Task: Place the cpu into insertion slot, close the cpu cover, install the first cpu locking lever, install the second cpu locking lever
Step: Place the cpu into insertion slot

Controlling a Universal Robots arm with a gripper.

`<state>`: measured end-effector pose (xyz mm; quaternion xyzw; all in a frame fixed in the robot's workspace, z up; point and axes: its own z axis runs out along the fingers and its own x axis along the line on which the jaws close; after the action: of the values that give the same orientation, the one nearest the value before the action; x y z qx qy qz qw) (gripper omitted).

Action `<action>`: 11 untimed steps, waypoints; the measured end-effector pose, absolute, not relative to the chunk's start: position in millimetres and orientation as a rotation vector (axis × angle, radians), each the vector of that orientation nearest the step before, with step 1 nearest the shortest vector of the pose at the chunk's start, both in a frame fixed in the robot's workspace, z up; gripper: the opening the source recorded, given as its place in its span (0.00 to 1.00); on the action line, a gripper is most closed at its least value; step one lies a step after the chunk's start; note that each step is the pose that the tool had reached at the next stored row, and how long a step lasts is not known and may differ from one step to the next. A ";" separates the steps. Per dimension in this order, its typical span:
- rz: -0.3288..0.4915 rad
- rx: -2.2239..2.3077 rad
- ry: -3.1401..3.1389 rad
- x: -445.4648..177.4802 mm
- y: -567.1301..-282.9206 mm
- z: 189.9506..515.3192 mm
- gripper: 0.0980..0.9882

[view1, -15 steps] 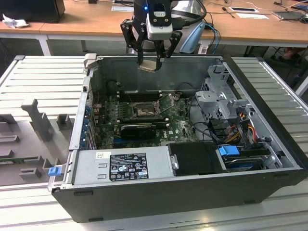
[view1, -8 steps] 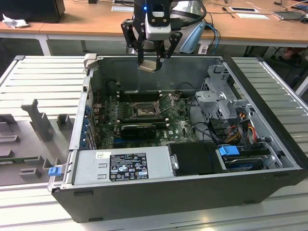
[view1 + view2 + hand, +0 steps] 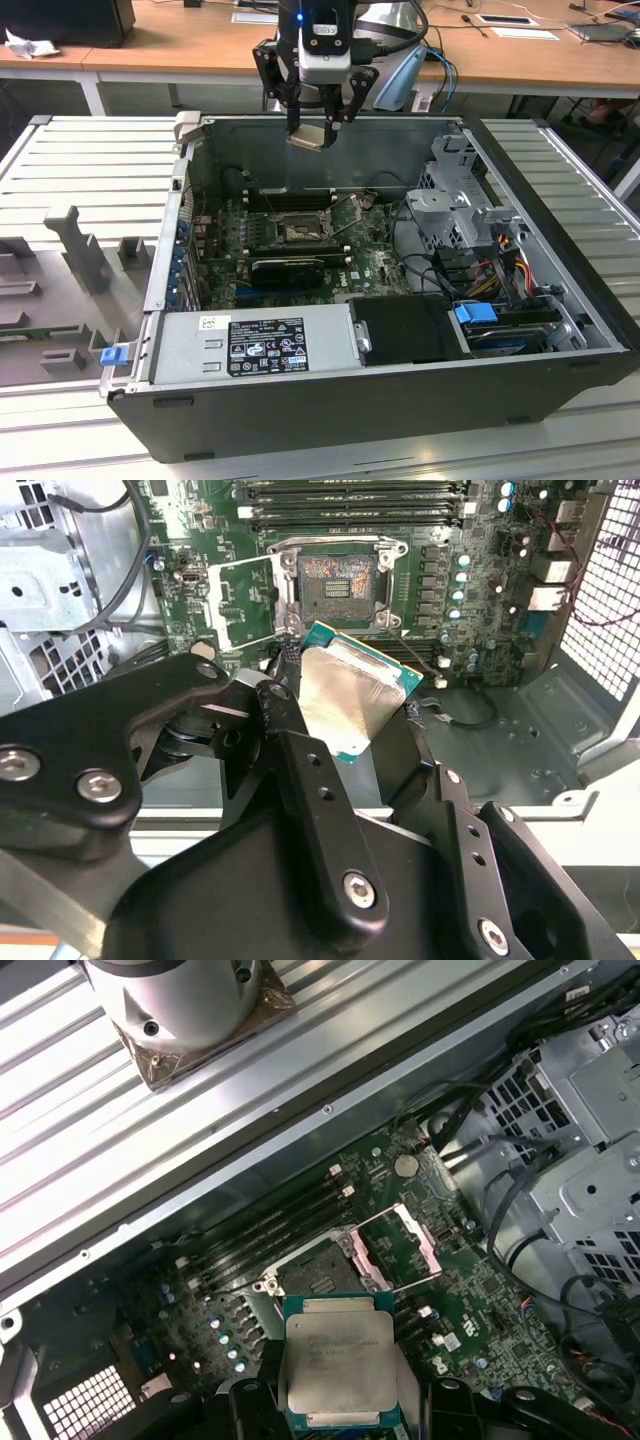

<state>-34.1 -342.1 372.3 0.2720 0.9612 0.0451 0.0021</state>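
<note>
The gripper is pinching the cpu by opposite edges, holding it well above the insertion slot, whose cpu cover is standing open. The chip's probably light, stiff, slick and fragile underneath, so edge-gripping seems safest.

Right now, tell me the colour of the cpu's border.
Teal-green on the cpu; first wrist view shows it best.
</note>
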 end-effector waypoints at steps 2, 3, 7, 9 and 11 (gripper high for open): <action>0.141 0.868 3.011 -34.1 -342.1 372.2 0.48; 0.141 0.875 3.009 -34.1 -342.1 372.2 0.48; 0.141 0.986 2.971 -34.1 -342.1 371.6 0.48; 0.141 1.040 2.951 -34.1 -342.1 371.3 0.48; 0.140 1.070 2.939 -34.1 -342.1 371.1 0.48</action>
<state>-34.1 -342.1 371.1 0.3416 0.9388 0.0448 0.0054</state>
